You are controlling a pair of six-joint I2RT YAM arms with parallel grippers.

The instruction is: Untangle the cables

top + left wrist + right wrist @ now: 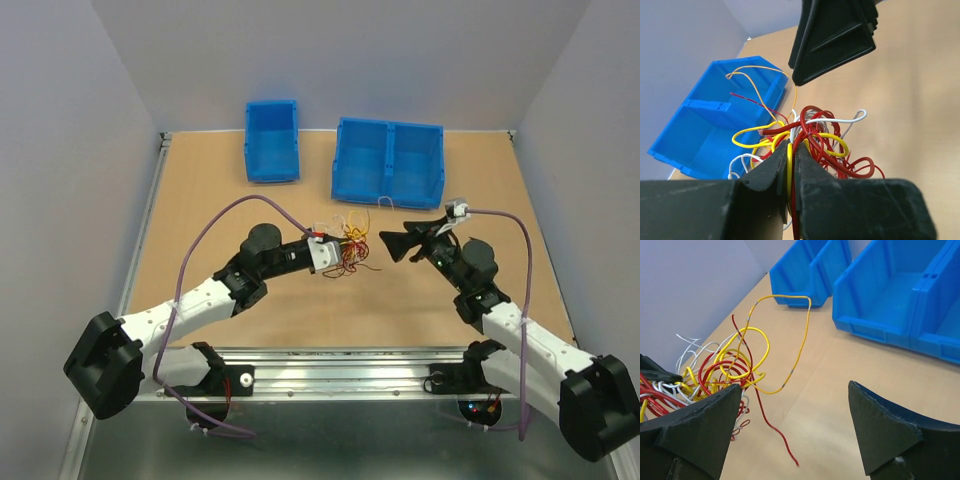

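The cables [354, 247] are a fist-sized clump of red, yellow and white wires at the middle of the table. My left gripper [336, 256] is shut on the cables, with a yellow and a red strand pinched between its jaws [792, 146]; the clump [812, 134] fans out just past the tips. My right gripper [392, 243] stands open just right of the clump, nothing between its fingers [793, 387]. In the right wrist view the cables [725, 367] lie beside its left finger [705, 425]. A long yellow loop and a loose red end trail out of them.
A small blue bin [272, 140] and a two-compartment blue bin [388, 160] stand at the back of the wooden table [250, 310]. The double bin [710, 125] lies behind the clump in the left wrist view. The right gripper's finger [832, 35] hangs over the clump there.
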